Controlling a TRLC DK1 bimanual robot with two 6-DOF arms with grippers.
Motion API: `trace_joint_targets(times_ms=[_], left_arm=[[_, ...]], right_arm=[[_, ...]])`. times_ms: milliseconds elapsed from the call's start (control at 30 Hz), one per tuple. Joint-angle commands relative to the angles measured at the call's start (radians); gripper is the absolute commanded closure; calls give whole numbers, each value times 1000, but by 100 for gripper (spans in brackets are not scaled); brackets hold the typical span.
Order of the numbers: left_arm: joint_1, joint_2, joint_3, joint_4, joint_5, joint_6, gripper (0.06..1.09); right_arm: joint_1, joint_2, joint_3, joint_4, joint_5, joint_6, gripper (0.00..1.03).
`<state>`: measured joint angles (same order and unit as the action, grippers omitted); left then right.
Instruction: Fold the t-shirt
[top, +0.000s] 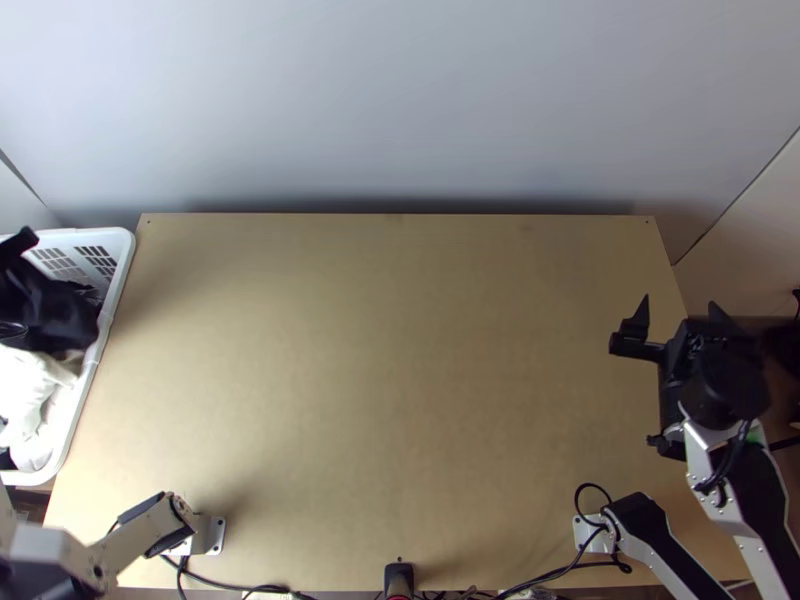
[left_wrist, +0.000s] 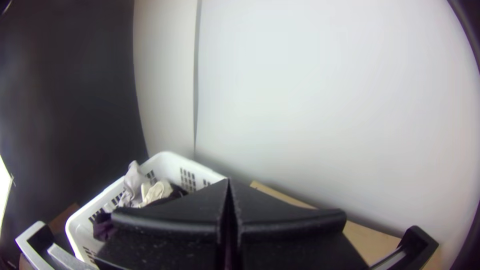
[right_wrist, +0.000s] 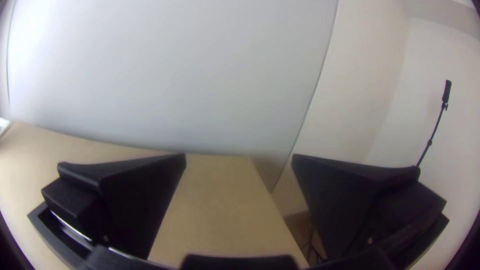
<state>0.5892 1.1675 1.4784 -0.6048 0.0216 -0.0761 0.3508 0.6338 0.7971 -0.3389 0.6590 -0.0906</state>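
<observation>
Left wrist view: left gripper (left_wrist: 229, 182) pressed shut, seemingly empty; right wrist view: right gripper (right_wrist: 239, 159) (fingers wide apart) holds nothing. Jumbled clothes (left_wrist: 156, 192) in the basket (left_wrist: 167, 164) could snag together when pulled.

The table (top: 400, 350) has a smooth, matt wooden top. Beside it, the basket (top: 124, 250) looks like smooth plastic, and the pale cloth (top: 30, 385) and black cloth (top: 65, 318) in it are soft and creased. The left gripper (left_wrist: 229, 182) and right gripper (top: 677, 305) have matt black fingers, seemingly plastic. The wall (top: 400, 100) is smooth.
</observation>
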Motion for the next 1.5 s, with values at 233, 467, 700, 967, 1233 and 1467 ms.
trace_joint_targets(times_ms=[233, 467, 700, 967, 1233, 1467], left_arm=[[-149, 20, 457, 20, -43, -65, 105], [-114, 205, 767, 36, -98, -63, 105], [-138, 199, 806, 200, -124, -44, 105], [-327, 181, 800, 209, -124, -10, 105], [-631, 193, 793, 224, -213, -8, 105], [-1037, 202, 680, 106, -333, -74, 105]], right_arm=[[-7, 110, 254, -261, 11, 37, 4], [-29, 106, 254, -313, 13, 40, 4], [-47, 92, 255, -348, 11, 49, 4], [-53, 69, 252, -385, 11, 49, 4], [-70, 58, 241, -404, 11, 55, 4], [-76, 40, 238, -450, 11, 54, 4]])
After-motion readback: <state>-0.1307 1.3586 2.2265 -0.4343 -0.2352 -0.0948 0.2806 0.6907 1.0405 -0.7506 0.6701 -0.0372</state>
